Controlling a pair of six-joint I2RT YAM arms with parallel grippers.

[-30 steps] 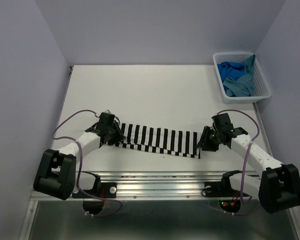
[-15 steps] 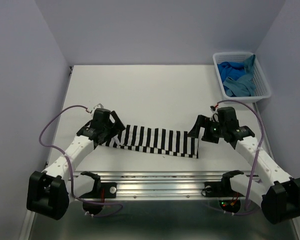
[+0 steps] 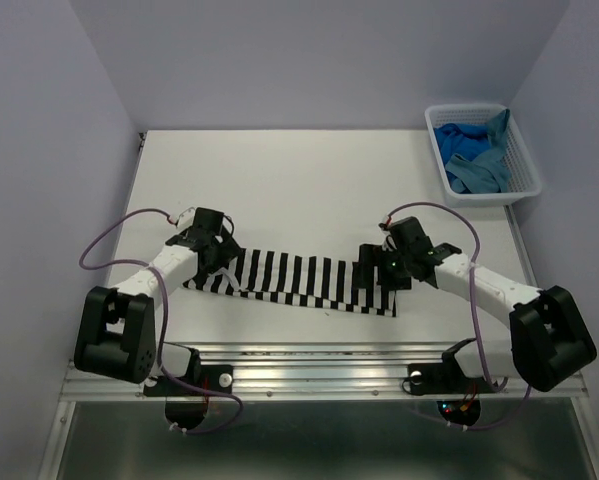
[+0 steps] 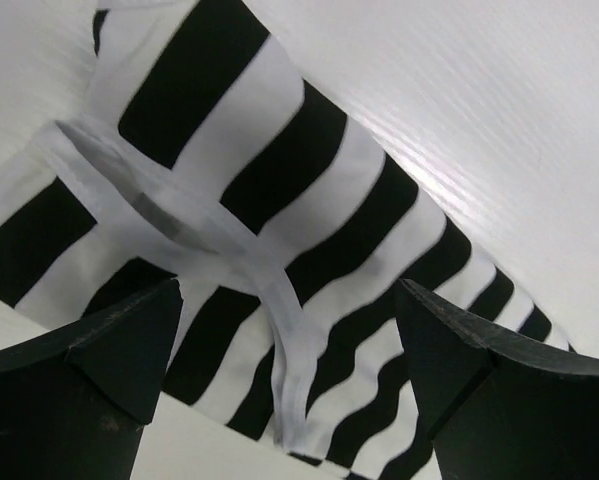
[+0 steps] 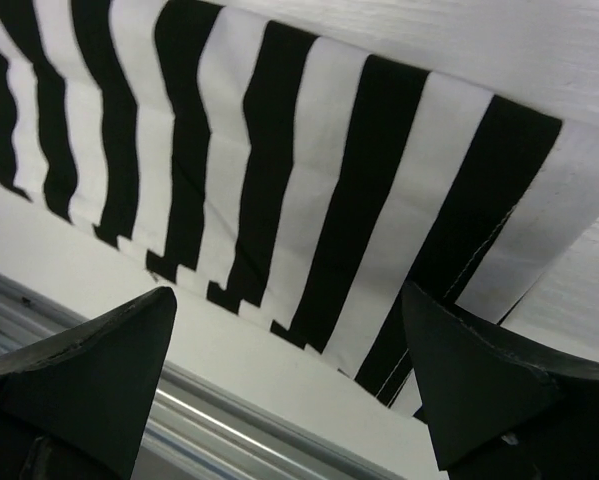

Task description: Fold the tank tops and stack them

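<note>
The black-and-white striped tank top [image 3: 304, 280] lies flat as a long folded strip near the table's front edge. My left gripper [image 3: 219, 263] hovers open over its left end, where a white strap edge [image 4: 279, 330] shows between the fingers [image 4: 89, 380]. Over the right end, my right gripper [image 3: 372, 270] stands open, with striped cloth [image 5: 279, 180] below it and nothing held. A royal blue tank top [image 3: 461, 148] and a teal one [image 3: 499, 127] lie bunched in the basket.
The white lattice basket [image 3: 491, 198] stands at the back right corner. A metal rail [image 3: 309, 362] runs along the table's near edge, just past the striped top's front edge. Purple walls close in the left, back and right sides.
Both grippers opened and let go of the striped top's ends, and the cloth settled flat. The right gripper then shifted left over the cloth; the left stayed near the left end.
</note>
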